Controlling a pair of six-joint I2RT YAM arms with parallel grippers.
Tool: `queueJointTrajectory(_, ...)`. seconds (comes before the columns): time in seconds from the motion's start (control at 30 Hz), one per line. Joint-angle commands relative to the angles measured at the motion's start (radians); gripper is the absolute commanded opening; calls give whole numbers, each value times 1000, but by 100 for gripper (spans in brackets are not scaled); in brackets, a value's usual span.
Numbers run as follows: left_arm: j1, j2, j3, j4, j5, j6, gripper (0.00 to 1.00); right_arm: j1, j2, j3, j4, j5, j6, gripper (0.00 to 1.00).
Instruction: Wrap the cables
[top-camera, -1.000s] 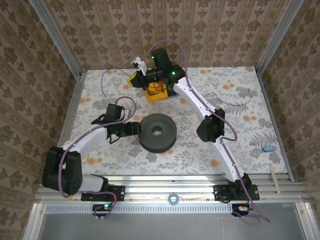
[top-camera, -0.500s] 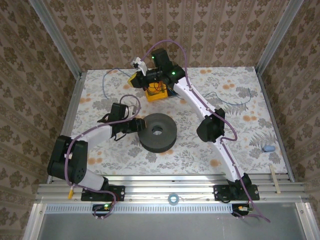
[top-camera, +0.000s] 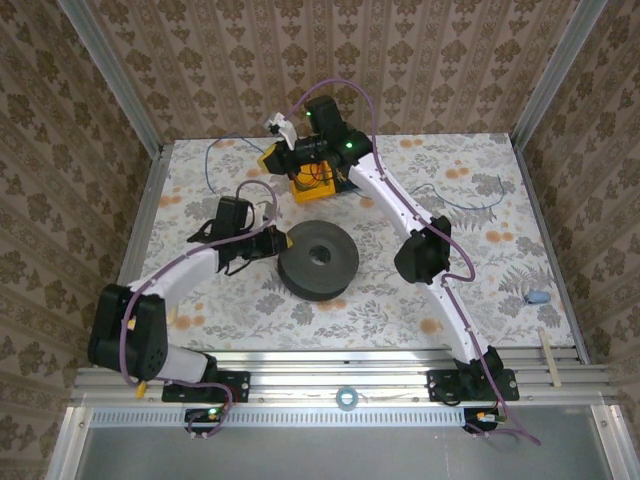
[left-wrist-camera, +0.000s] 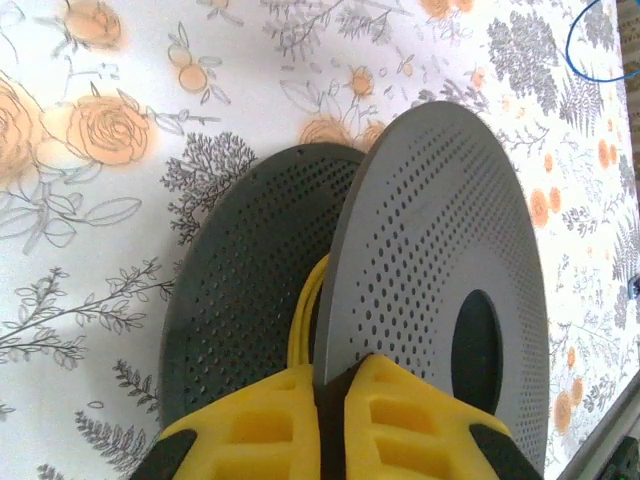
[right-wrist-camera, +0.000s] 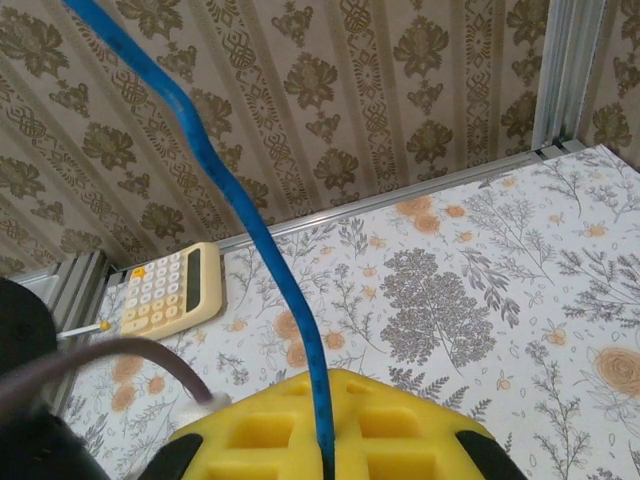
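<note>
Mid-table, the grey perforated spool (top-camera: 335, 272) lies with bare floral table (top-camera: 480, 270) on every side, well apart from the near rail (top-camera: 350, 362) and the side walls. The widest free stretch is to its right and front. The left gripper (left-wrist-camera: 335, 385) is clamped on the edge of the spool's upper flange, its yellow fingers pressed together on the rim. The yellow cable (left-wrist-camera: 303, 320) is wound in the slot between the two flanges, just ahead of those fingers. At the far edge, the right gripper (right-wrist-camera: 325, 435) is closed on the blue cable (right-wrist-camera: 262, 235), which rises steeply from between its pads. A calculator (right-wrist-camera: 170, 290) lies near the foot of the wall beyond.

A second ago the left gripper stood open, short of the spool's left side. It has since moved in against the rim and shut. The right arm is where it was.
</note>
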Motion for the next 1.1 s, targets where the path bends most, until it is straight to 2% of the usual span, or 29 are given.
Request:
queueJointTrajectory(0.0,11,-77,111,-295,-197,145,0,-11,-53,-16,12,5,30,0)
queueJointTrajectory(0.2,7,-137,300,-586,-431,253,0,-21,-57,-25,38,89,74,0)
queueJointTrajectory(0.47,-18,-71,437,-713,-588,314,0,-59,-46,-26,96,187,202,0)
queueJointTrajectory(0.7,-28,21,501,-696,-637,332,0,-79,-35,-26,94,245,236,0)
queueJointTrajectory(1.07,-27,138,625,-676,-652,385,0,-89,-20,-26,119,227,256,0)
